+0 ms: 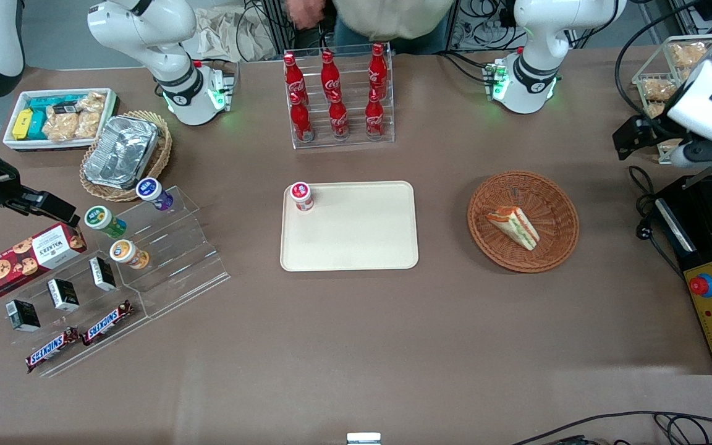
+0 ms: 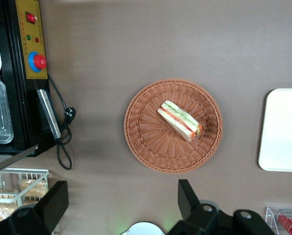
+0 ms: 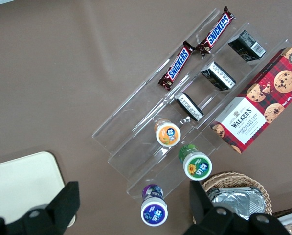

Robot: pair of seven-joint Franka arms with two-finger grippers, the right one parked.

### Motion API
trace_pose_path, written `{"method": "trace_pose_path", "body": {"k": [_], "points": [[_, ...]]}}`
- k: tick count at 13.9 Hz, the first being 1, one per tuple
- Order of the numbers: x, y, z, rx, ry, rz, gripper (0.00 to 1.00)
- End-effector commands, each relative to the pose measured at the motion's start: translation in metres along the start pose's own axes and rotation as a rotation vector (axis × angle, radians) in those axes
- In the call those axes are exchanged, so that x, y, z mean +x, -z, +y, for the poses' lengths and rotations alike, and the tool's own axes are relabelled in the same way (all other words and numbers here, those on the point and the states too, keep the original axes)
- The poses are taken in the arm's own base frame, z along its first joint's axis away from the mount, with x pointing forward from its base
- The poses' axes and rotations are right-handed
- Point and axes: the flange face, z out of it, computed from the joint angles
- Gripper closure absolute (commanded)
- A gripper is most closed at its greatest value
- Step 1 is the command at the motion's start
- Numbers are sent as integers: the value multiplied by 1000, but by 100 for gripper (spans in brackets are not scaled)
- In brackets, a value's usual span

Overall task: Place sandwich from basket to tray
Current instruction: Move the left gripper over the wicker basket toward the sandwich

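Jaws spread wide, I note: gripper (image 2: 119,205) high above table. Triangular white-bread sandwich (image 1: 513,227) lies diagonally in round reddish-brown wicker basket (image 1: 559,247); cream rectangular tray (image 1: 356,241) beside.

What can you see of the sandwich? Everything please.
The sandwich is a small triangular wedge of white bread with orange-red and green filling layers showing along its cut edge. It looks whole and unwrapped. It lies on its side on the floor of the round reddish-brown wicker basket, near the middle, touching only the weave. Nothing grips it: the gripper hangs well above the basket, fingers open. The tray sits apart from the basket, toward the parked arm's end.
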Motion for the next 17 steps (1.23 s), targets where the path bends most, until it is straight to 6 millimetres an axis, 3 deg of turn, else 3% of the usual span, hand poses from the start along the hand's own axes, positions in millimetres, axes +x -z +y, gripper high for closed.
{"method": "trace_pose_path", "body": {"k": [1, 4, 6, 11, 17], "points": [[-11, 7, -7, -4, 6, -21, 1], [-7, -6, -4, 2, 4, -48, 1], [-13, -46, 1, 11, 3, -111, 1], [-27, -121, 12, -44, 31, -23, 1], [-18, -190, 36, -110, 269, 15, 1]]}}
